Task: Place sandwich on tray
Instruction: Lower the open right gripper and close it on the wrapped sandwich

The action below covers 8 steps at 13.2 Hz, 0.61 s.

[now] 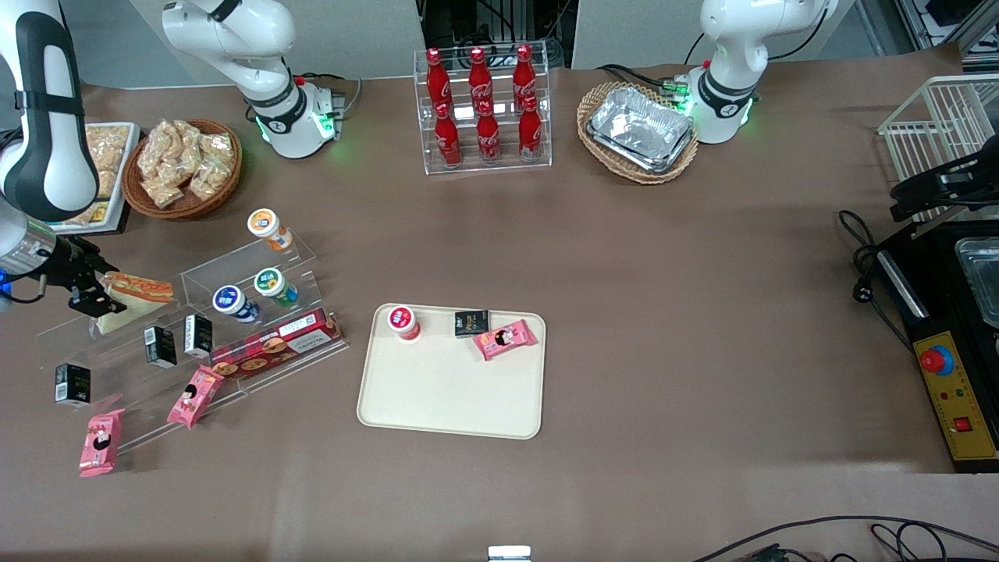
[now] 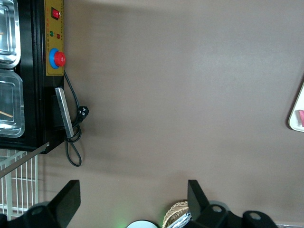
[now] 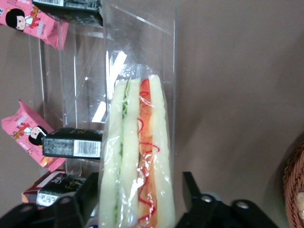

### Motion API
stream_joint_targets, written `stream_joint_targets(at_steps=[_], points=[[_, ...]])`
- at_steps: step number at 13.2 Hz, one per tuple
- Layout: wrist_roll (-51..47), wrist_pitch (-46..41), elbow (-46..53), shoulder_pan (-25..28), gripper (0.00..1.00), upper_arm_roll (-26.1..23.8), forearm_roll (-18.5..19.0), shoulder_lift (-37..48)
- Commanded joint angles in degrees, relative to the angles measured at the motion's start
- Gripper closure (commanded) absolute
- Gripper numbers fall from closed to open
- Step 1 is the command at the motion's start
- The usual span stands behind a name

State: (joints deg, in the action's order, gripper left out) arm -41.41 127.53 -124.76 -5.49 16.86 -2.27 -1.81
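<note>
The right arm's gripper (image 1: 100, 300) is closing around the sandwich (image 1: 134, 300) but does not yet grip it, one finger facing each bread face, at the working arm's end of the table, over the clear acrylic display stand (image 1: 195, 328). The wrapped wedge stands on edge; its long axis runs straight out from the gripper, narrowing toward its free end. The cream tray (image 1: 453, 390), nearer the table's middle and well apart from the sandwich, holds a red-lidded cup (image 1: 403, 321), a small black box (image 1: 471, 322) and a pink snack packet (image 1: 505, 339). Their lettering cannot be read.
</note>
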Motion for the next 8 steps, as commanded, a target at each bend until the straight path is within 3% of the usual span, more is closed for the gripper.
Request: stream_joint_targets(at_steps=[1, 3, 8], points=[[5.45, 0.43, 0.66, 0.13, 0.93, -0.07, -0.28, -0.30], [5.64, -0.26, 2.24, 0.13, 0.92, -0.07, -0.37, -0.39], [4.94, -14.58, 15.32, 2.85, 0.91, -0.51, -2.29, -0.47]])
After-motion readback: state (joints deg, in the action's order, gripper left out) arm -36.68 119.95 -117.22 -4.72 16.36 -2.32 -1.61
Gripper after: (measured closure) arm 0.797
